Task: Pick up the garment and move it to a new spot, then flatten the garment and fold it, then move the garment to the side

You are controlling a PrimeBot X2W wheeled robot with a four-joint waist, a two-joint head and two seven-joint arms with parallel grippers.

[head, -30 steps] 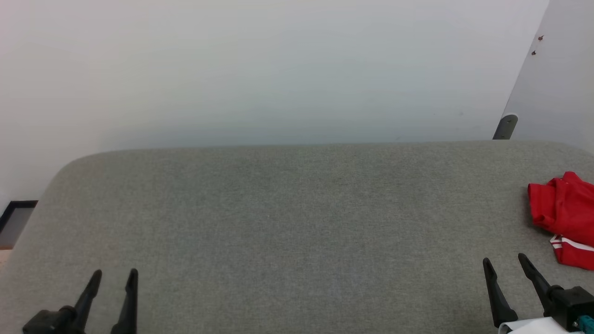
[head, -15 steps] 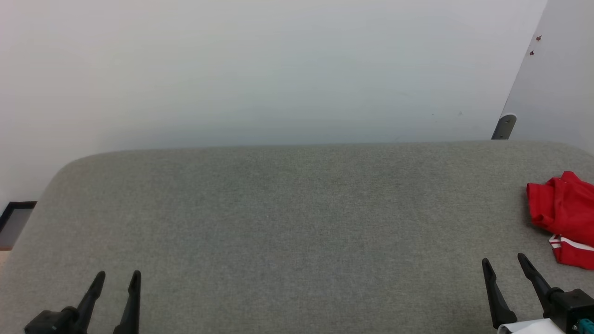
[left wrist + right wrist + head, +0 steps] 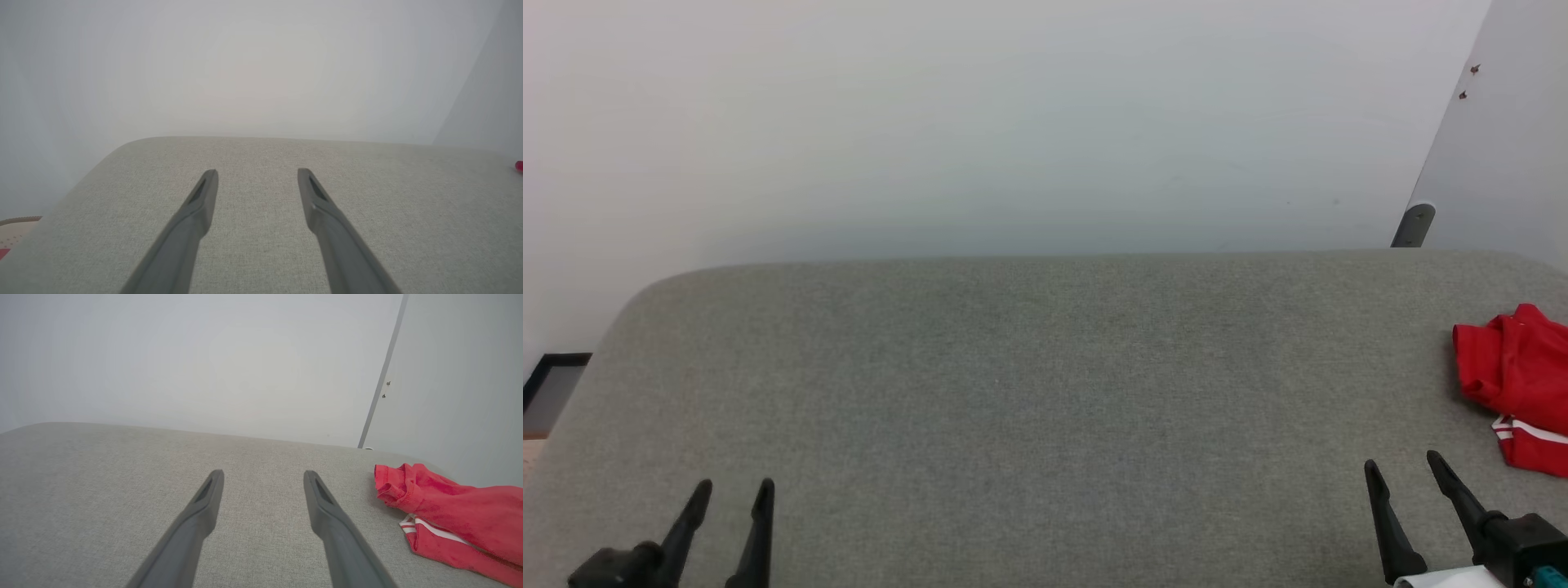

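The garment [image 3: 1519, 384] is a crumpled red heap with a white stripe trim at the right edge of the grey cloth-covered table [image 3: 1029, 384], partly cut off by the frame. In the right wrist view the garment [image 3: 449, 510] lies to the right of the fingers. My right gripper [image 3: 1401, 469] stands open and empty near the table's front right, a short way left of and nearer than the garment. My left gripper [image 3: 734, 490] is open and empty at the front left. A tiny red bit of the garment [image 3: 519, 165] shows at the left wrist view's right edge.
A pale wall [image 3: 1013, 122] rises right behind the table's far edge. A light panel [image 3: 1511, 131] with a grey bracket [image 3: 1414, 222] stands at the back right. The table's rounded corner [image 3: 645, 294] is at the far left, with floor [image 3: 547, 392] beyond it.
Both grippers have held their height, staying open. The garment has not moved.
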